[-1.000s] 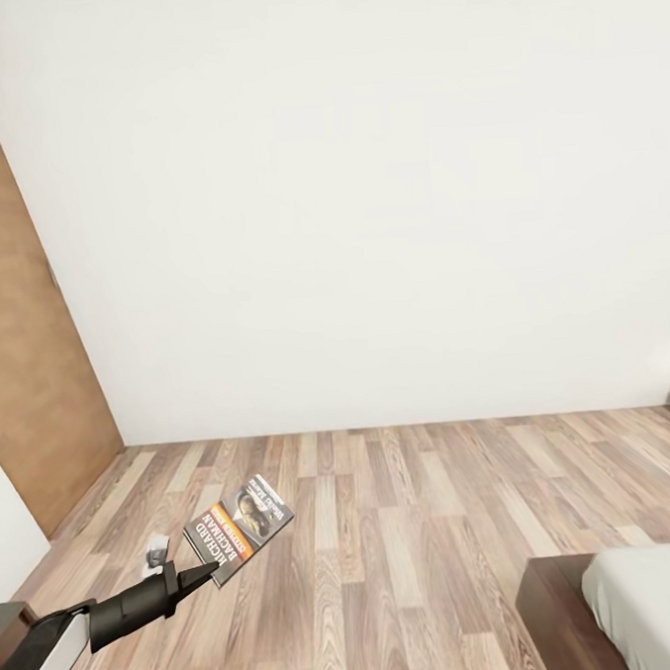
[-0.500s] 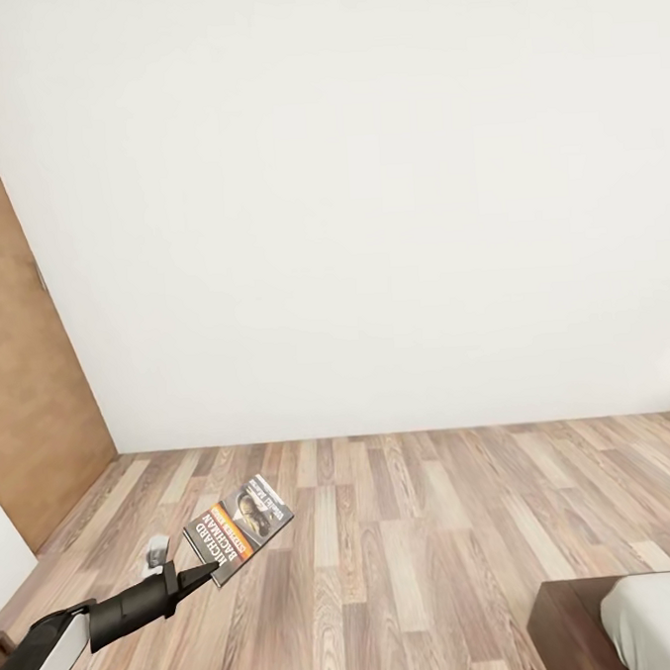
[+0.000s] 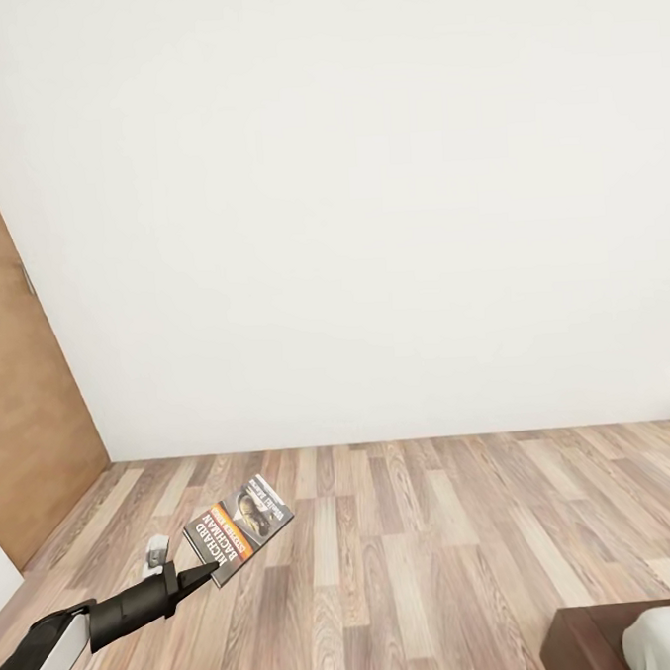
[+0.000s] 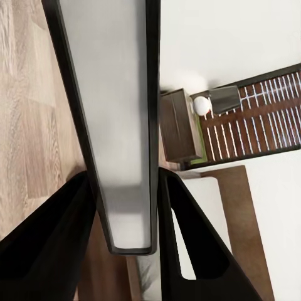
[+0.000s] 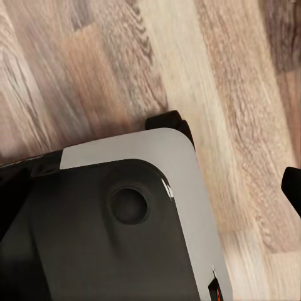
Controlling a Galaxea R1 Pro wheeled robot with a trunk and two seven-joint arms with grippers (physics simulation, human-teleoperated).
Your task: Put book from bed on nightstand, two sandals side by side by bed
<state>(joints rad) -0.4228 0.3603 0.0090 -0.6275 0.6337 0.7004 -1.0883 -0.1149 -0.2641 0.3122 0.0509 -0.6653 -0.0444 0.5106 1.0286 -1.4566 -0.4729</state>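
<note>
- While the robot faces a plain white wall [image 3: 366, 194], the left gripper [image 3: 203, 573] pinches the small thin paperback book with the dark grey cover, white lettering and orange band [image 3: 240, 529] by its lower edge, and the book is held in the air over the light wood-plank floor [image 3: 417, 548], well apart from the low bed with the dark brown frame and pale mattress [image 3: 631, 639].
- From the left wrist camera, the two black fingers [image 4: 200, 251] press on both sides of the book's pale page edge [image 4: 119, 113], so the hold looks firm but it is only at one edge.
- A low boxy dark brown wooden nightstand [image 4: 179, 125] shows behind the book in the left wrist picture, just beside the bed.
- The right gripper's state cannot be told; its wrist camera looks down at the robot's own dark and grey body [image 5: 113, 226] over the floor.
- To do this step well, the robot should probably turn its base slowly toward the nightstand, because a thin book held by one edge could swing or slip.
- The brown wooden door [image 3: 26, 394] stands near the left arm, so the arm should stay close to the body while turning.
- The book should be lowered flat onto the glossy top before the fingers part.
</note>
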